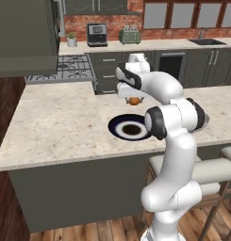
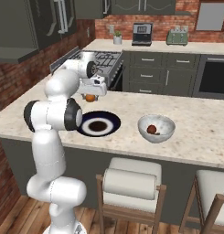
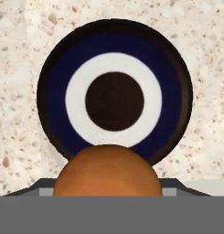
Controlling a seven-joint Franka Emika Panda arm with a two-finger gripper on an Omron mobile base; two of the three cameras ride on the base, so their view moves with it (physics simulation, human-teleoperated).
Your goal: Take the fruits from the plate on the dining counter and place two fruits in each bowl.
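- Left base view: gripper (image 1: 134, 100) clamped on orange fruit (image 1: 134, 100), raised above the plate (image 1: 118, 127) on the dining counter (image 1: 55, 122), likely for carrying to a bowl.
- Right base view: mottled grey-white bowl (image 2: 167, 122), right of the plate, holds a dark red-brown fruit (image 2: 152, 129); counter speckled stone.
- Hand view: round smooth orange fruit at the bottom, over the flat navy plate with a white ring.

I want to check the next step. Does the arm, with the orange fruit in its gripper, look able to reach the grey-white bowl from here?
Probably yes. The gripper holds the orange fruit above the plate. The grey-white bowl stands beside the plate on the dining counter, and nothing stands between them. One dark fruit lies inside, leaving room.
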